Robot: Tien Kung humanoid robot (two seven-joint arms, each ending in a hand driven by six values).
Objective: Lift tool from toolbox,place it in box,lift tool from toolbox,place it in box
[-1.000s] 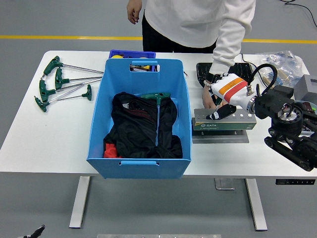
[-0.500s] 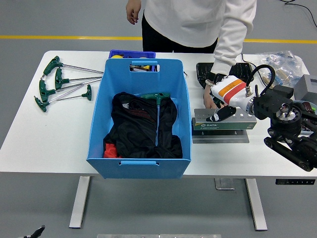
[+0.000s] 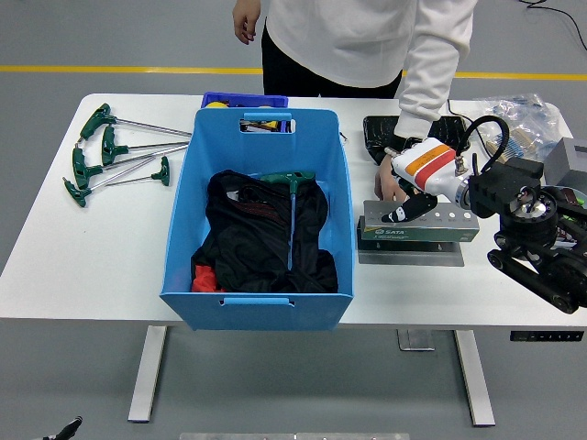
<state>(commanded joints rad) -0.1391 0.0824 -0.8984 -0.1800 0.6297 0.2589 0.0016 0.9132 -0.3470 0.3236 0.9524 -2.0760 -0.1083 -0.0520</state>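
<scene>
A large blue box (image 3: 260, 298) stands mid-table, holding black cloth (image 3: 248, 243) and a green T-handle tool (image 3: 293, 197). To its right a grey-green toolbox (image 3: 431, 229) rests on a grey plate. My right hand (image 3: 401, 213), white with an orange stripe, lies on the toolbox's top left part. Whether it grips anything there is unclear. A person's hand (image 3: 384, 183) in a white sleeve touches the toolbox's left end just behind my hand. Only a dark fingertip of my left hand is in sight, at the bottom left edge.
Several green T-handle wrenches (image 3: 115, 151) lie at the table's left. A small dark blue bin (image 3: 240, 99) sits behind the box. A black tray (image 3: 381, 133), plastic bags (image 3: 518, 115) and a grey device (image 3: 569, 160) are at the back right.
The toolbox has shifted slightly to the right, and my right hand has moved with it. The person's hand stays at the toolbox's left end.
</scene>
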